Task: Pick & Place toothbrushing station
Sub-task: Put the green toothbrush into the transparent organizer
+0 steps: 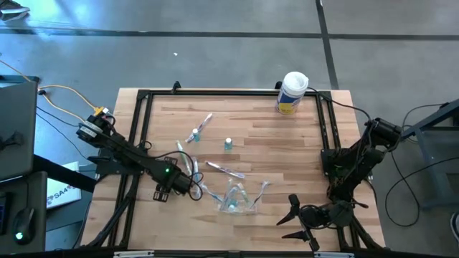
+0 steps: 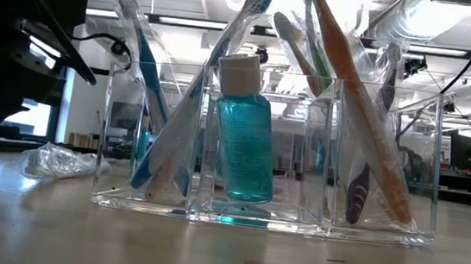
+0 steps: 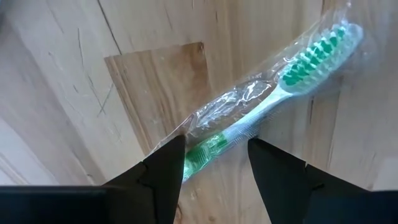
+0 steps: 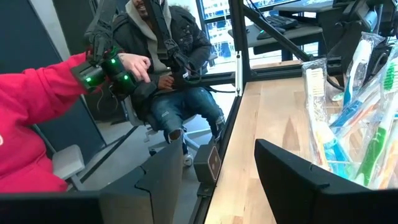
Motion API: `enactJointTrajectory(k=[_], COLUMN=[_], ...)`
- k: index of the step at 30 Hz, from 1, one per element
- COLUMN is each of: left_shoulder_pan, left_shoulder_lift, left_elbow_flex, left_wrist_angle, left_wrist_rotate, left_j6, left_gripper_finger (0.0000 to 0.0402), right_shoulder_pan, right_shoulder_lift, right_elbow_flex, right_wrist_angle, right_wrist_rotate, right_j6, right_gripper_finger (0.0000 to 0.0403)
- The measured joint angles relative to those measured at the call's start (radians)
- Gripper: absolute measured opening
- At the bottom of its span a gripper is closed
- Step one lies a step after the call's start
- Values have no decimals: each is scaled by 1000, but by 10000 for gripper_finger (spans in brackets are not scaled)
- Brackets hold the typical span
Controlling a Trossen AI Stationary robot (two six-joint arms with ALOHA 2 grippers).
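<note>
1. Reaching low over the wooden table [image 1: 287, 143], the left gripper [image 1: 166, 180] sits just left of the clear holder [image 1: 235, 201]; its jaws stand apart on either side of the handle of a wrapped green toothbrush [image 3: 273, 93] lying flat on the wood; whether they touch the handle cannot be told.
2. Near the table's front right edge the right gripper [image 1: 297, 221] hangs with its jaws apart and nothing between them; the holder is to its left.
3. In the low view the holder's middle compartment holds a teal bottle [image 2: 244, 133] standing upright; wrapped toothbrushes [image 2: 367, 119] lean in the compartments on both sides.
4. Farther back on the table, two small teal bottles stand; two more wrapped brushes [image 1: 201, 127] lie near them; a white canister [image 1: 292, 93] stands at the back edge.
5. Beyond the table, the right wrist view shows a seated person [image 4: 168, 68] and a red sleeve [image 4: 37, 106].
</note>
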Motion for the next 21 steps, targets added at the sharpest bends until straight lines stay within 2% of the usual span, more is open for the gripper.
enactJointTrajectory(k=[3, 10, 14, 21], left_shoulder_pan=[0, 6, 5, 6], left_shoulder_lift=[1, -1, -1, -1], left_elbow_flex=[0, -35, -51, -54], left_wrist_angle=[3, 41, 63, 69], left_wrist_rotate=[9, 7, -12, 1], left_j6=[21, -107, -142, -66], left_gripper_finger=[170, 129, 125, 124], right_shoulder_pan=[0, 0, -2, -3], right_shoulder_lift=[0, 0, 0, 0], right_elbow_flex=[0, 0, 0, 0], right_wrist_angle=[1, 4, 4, 6], right_wrist_rotate=[0, 1, 1, 2], right_j6=[0, 0, 0, 0], right_gripper_finger=[193, 193, 193, 193])
